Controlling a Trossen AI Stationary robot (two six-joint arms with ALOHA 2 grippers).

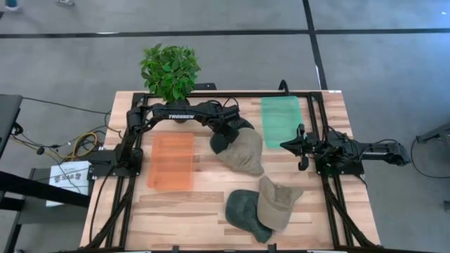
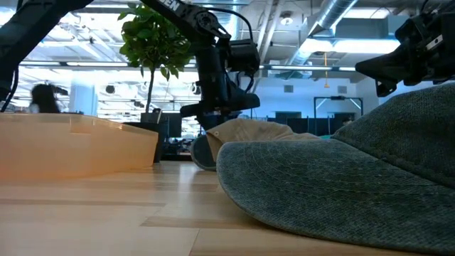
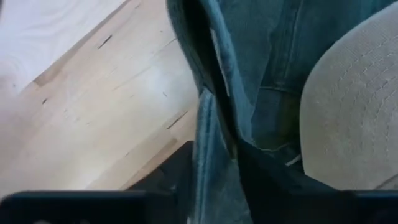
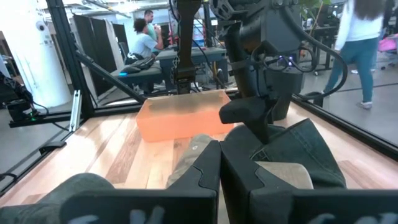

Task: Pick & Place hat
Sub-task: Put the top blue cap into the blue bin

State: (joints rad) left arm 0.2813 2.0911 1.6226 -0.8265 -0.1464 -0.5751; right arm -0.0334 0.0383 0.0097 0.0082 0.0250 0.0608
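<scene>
Near hats: a dark green hat (image 1: pixel 246 214) and a tan hat (image 1: pixel 276 204) lie overlapping at the bench's (image 1: pixel 176 211) near edge.
Hat being grasped: a tan-and-dark cap (image 1: pixel 242 149) at mid-bench, between the orange bin (image 1: pixel 172 160) and the green bin (image 1: pixel 280 119).
Left end effector (image 1: pixel 225 135): down on the cap's dark brim, fingers closing on the fabric.
Right end effector (image 1: pixel 301 146): fingers closed together, empty, just beside the cap.
Writing: "TROSSEN" on the left arm (image 1: pixel 181 114).
Far edge: a potted plant (image 1: pixel 169 70).
</scene>
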